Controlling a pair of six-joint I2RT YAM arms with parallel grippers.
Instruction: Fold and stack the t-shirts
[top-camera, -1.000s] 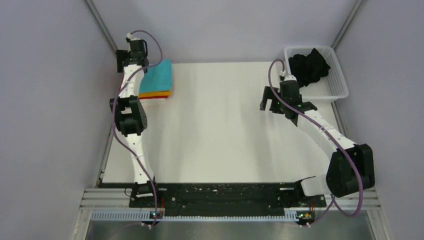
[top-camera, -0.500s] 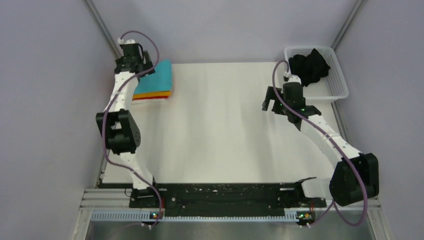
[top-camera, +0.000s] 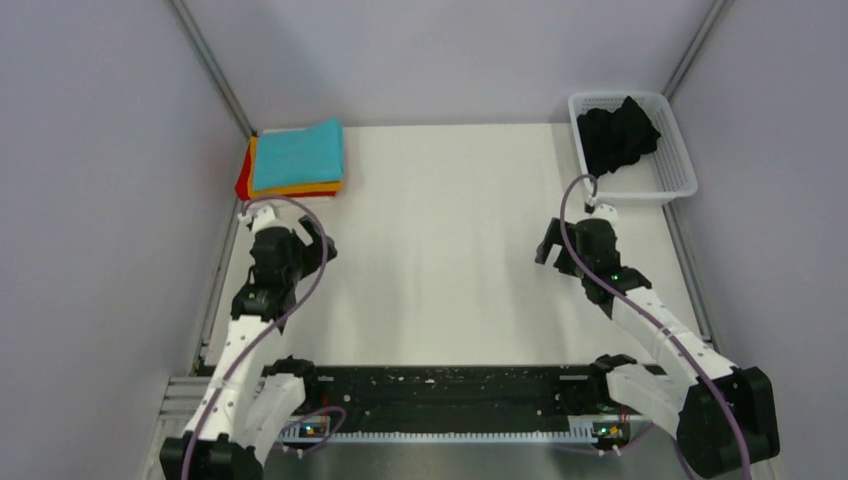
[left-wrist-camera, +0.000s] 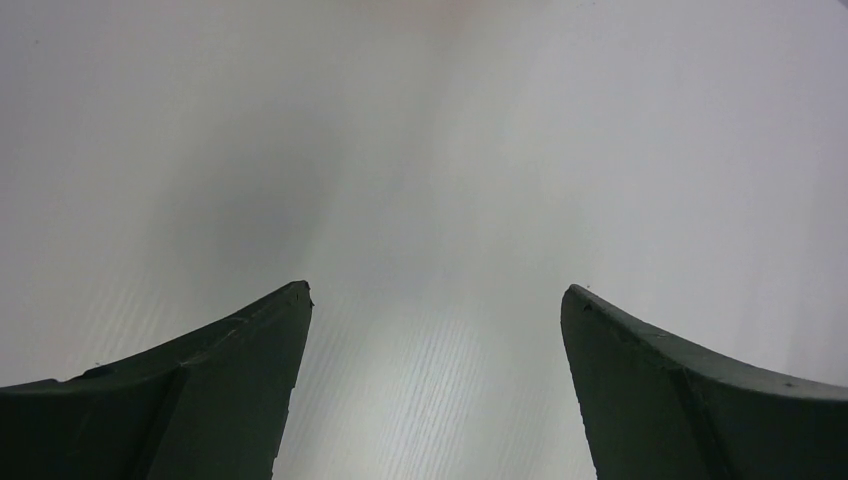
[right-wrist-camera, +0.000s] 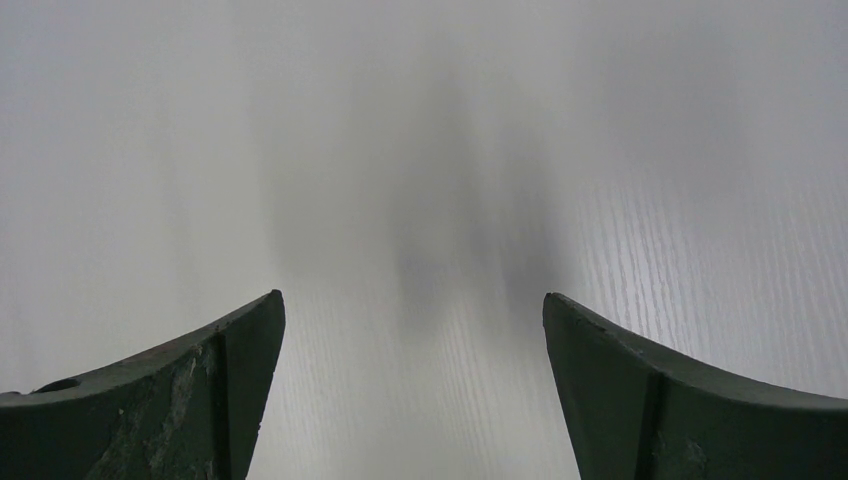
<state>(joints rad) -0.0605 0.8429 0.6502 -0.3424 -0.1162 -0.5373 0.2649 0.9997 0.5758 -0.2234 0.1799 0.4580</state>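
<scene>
We see the left pincer (left-wrist-camera: 435, 295) with its two dark fingers spread wide apart and nothing between them, only the white bench (top-camera: 440, 260) beneath. The right pincer (right-wrist-camera: 412, 300) stands just as wide and likewise grips nothing. In the overhead view the left one is at the left middle of the frame and the right one at the right middle, well apart.

Three folded t-shirts sit stacked in the upper left corner of the bench. The turquoise shirt (top-camera: 298, 155) is on top, the orange shirt (top-camera: 305, 188) under it, and the red shirt (top-camera: 243, 183) lowest, its edge showing at the left. The black shirt (top-camera: 618, 135) lies crumpled in the white mesh basket (top-camera: 665, 182) at the upper right.
</scene>
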